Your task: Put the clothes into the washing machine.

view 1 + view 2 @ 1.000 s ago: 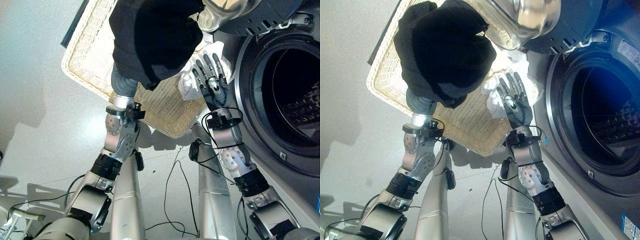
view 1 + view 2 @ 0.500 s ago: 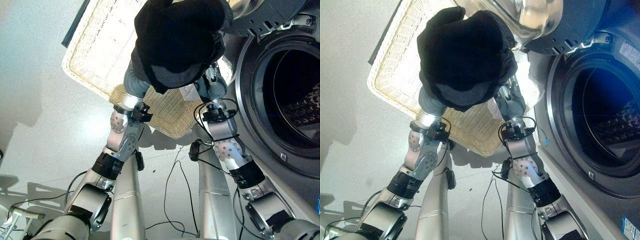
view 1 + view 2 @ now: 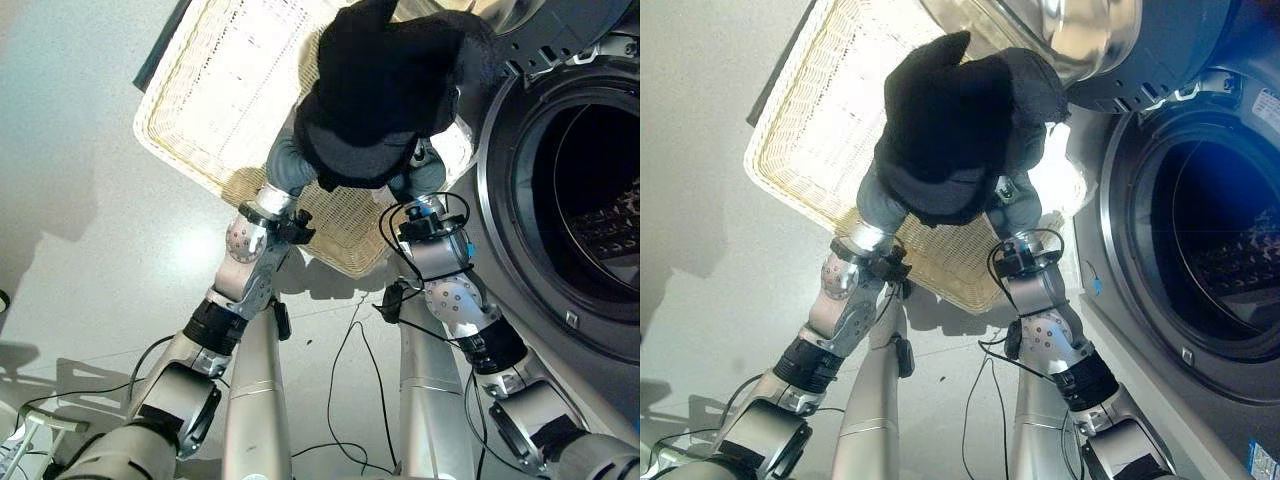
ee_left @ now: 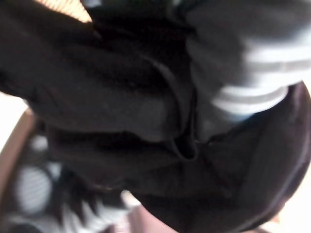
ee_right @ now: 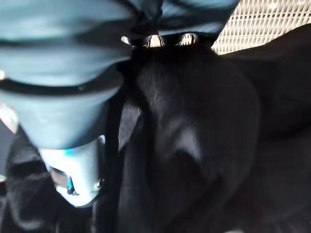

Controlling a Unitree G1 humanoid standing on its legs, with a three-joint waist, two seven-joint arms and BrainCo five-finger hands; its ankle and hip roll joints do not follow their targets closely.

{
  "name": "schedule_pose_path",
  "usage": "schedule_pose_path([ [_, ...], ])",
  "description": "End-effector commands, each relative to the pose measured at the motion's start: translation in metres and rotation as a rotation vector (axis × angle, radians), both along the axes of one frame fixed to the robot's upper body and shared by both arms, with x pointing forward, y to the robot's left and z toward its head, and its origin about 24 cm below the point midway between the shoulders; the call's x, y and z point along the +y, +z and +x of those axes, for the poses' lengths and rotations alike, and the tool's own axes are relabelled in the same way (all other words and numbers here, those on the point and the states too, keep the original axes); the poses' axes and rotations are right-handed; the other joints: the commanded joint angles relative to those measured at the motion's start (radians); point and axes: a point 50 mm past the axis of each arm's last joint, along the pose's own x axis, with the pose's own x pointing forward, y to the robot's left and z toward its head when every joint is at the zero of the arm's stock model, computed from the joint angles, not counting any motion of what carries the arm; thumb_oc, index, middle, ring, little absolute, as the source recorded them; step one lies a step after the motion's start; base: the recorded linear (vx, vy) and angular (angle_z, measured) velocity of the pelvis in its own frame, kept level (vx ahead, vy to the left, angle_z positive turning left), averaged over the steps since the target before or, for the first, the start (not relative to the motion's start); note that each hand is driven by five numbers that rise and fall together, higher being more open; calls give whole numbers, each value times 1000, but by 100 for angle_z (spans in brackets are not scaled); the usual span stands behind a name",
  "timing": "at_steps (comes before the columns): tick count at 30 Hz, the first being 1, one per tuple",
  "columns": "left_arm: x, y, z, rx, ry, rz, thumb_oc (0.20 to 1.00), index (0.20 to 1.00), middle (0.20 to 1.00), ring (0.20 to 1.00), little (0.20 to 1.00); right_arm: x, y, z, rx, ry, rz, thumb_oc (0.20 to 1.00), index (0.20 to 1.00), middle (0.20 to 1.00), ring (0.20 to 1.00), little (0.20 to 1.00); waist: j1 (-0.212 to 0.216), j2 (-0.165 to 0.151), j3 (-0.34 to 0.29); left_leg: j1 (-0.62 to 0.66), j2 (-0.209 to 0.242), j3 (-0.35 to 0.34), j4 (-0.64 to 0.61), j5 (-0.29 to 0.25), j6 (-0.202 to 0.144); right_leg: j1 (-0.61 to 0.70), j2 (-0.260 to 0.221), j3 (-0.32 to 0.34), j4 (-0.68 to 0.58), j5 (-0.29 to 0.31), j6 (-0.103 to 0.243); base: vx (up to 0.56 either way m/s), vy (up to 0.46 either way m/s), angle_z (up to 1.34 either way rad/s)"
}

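Carried nearer the washer (image 3: 560,190) since a second ago, black garment (image 3: 385,90) now rides over the basket (image 3: 230,110).
Left hand (image 3: 292,160) and right hand (image 3: 420,178) sit beneath it, finger positions impossible to tell; soft, light, floppy, best cradled underneath.

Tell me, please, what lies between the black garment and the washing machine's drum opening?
A white bundle: in the left eye view the black garment hangs beside the drum opening, with the bundle and the machine's own rim between them.
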Motion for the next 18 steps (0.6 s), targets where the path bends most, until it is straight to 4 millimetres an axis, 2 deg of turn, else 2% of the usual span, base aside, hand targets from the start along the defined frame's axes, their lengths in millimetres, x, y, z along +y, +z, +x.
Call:
schedule_pose_path([
  [1, -12, 21, -17, -213, 134, 102, 200, 200, 200, 200, 200, 10, 25, -28, -190, 148, 18, 1000, 1000, 1000, 1000, 1000, 4, 4, -13, -51, 17, -30, 56, -36, -25, 67, -20, -8, -170, 124, 141, 0, 0, 0],
  [2, -8, 19, -12, -241, 251, 145, 200, 200, 200, 200, 200, 8, 26, -29, -202, 160, 13, 1000, 1000, 1000, 1000, 1000, 5, 6, -13, -53, 18, -31, 60, -36, -26, 66, -21, -10, -169, 124, 141, 0, 0, 0],
  [5, 1, 18, -7, -264, 356, 184, 200, 200, 200, 200, 200, 4, 28, -30, -219, 174, 4, 1000, 1000, 1000, 1000, 1000, 7, 9, -13, -56, 21, -30, 63, -36, -27, 65, -24, -12, -166, 122, 143, 0, 0, 0],
  [18, 13, 12, 3, -355, 622, 290, 200, 200, 200, 200, 200, -3, 28, -31, -241, 172, 27, 1000, 1000, 1000, 1000, 1000, 11, 16, -13, -63, 29, -31, 80, -43, -34, 56, -31, -14, -149, 114, 150, 0, 0, 0],
])
